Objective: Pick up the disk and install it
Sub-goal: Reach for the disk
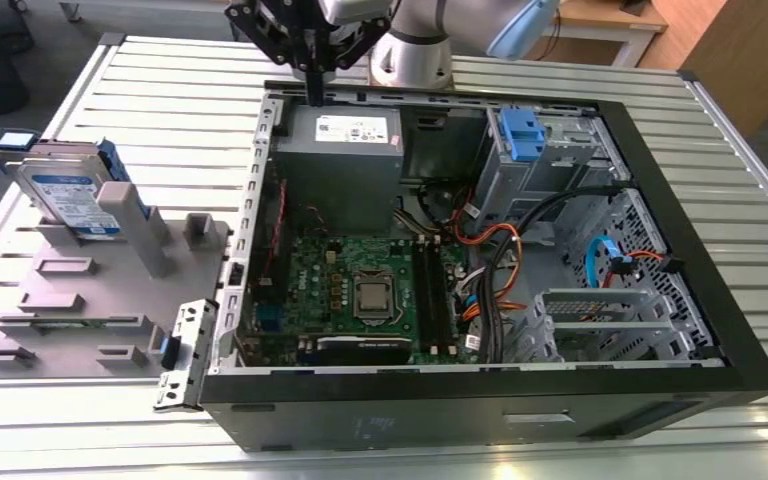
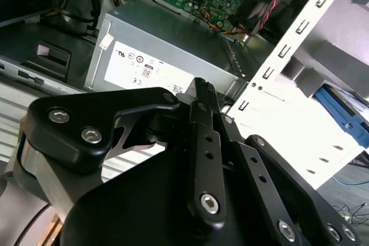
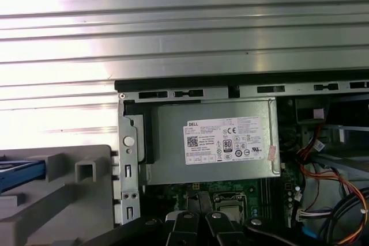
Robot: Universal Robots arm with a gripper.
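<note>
The disk (image 1: 69, 192), silver with a blue-and-white label and blue side rails, stands on edge in a grey plastic holder (image 1: 64, 300) at the exterior view's left, outside the computer case. Its blue rail shows in the second wrist view (image 2: 345, 116) and the first wrist view (image 3: 20, 174). My gripper (image 1: 315, 92) hangs over the rear rim of the open case, above the grey power supply box (image 1: 337, 160), well apart from the disk. Its black fingers (image 2: 203, 93) are pressed together, shut on nothing.
The open computer case (image 1: 491, 395) lies on a slatted metal table (image 1: 744, 220), with the motherboard (image 1: 357, 290), cables and a blue drive caddy (image 1: 520, 135) inside. A metal bay cage (image 1: 604, 320) sits at the case's front right. A tall grey post (image 1: 137, 225) rises beside the disk.
</note>
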